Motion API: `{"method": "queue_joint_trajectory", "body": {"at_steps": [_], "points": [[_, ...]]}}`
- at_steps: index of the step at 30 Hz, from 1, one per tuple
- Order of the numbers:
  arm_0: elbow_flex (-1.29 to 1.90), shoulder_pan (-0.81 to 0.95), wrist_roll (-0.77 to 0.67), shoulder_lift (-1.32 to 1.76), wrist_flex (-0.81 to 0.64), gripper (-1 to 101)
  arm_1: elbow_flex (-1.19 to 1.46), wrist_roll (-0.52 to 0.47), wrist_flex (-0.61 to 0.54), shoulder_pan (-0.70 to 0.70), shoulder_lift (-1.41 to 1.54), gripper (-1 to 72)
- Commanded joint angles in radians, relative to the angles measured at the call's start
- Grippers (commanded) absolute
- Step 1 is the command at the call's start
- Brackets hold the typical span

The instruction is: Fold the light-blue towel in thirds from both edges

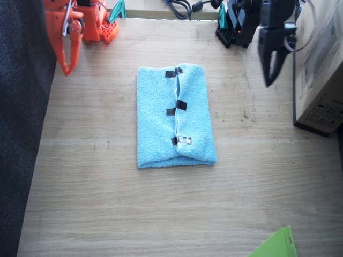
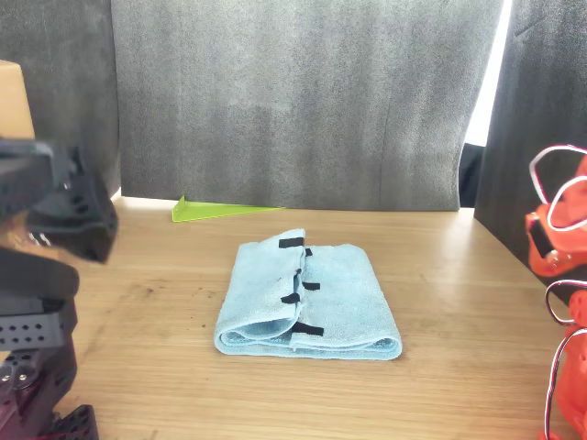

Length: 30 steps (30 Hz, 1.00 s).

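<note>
I see the left gripper (image 1: 269, 72) and right gripper (image 1: 66, 63) both pressed together, holding nothing, raised at the far corners. Towel (image 1: 176, 116) folded mid-table, taped edges (image 1: 177, 107) meeting. Box (image 1: 320, 69) print unreadable.

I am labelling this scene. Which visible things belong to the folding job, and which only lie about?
Job:
- light-blue towel, folded, taped edges meeting
- right tool
- left tool

Lying about:
- cardboard box
- green sheet corner
- cables
</note>
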Motion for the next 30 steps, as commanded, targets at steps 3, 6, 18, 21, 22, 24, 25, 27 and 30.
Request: {"method": "queue_joint_trajectory", "body": {"at_steps": [3, 6, 18, 21, 22, 24, 25, 27, 30], "points": [[0.078, -0.026, 0.012, 0.209, 0.021, 0, 0.11, 0.009, 0.006, -0.025, 0.227, 0.0], [0.101, -0.041, 0.011, 0.268, 0.031, 0, 0.147, 0.005, 0.029, -0.037, 0.304, 0.3], [0.252, -0.017, 0.008, 0.749, 0.175, 0, 0.224, 0.041, 0.137, -0.043, 0.574, 0.5], [0.253, -0.014, 0.008, 0.749, 0.17, 0, 0.224, 0.055, 0.135, -0.054, 0.572, 0.2], [0.253, -0.011, 0.008, 0.749, 0.169, 0, 0.224, 0.057, 0.135, -0.055, 0.572, 0.0], [0.253, -0.009, 0.005, 0.749, 0.169, 0, 0.224, 0.061, 0.135, -0.06, 0.572, 0.0], [0.253, -0.008, 0.003, 0.749, 0.169, 0, 0.224, 0.061, 0.135, -0.061, 0.572, 0.0], [0.253, -0.003, 0.0, 0.749, 0.169, 0, 0.224, 0.063, 0.135, -0.063, 0.572, 0.0], [0.253, -0.003, 0.0, 0.749, 0.167, 0, 0.224, 0.057, 0.13, -0.052, 0.572, 0.0]]}}
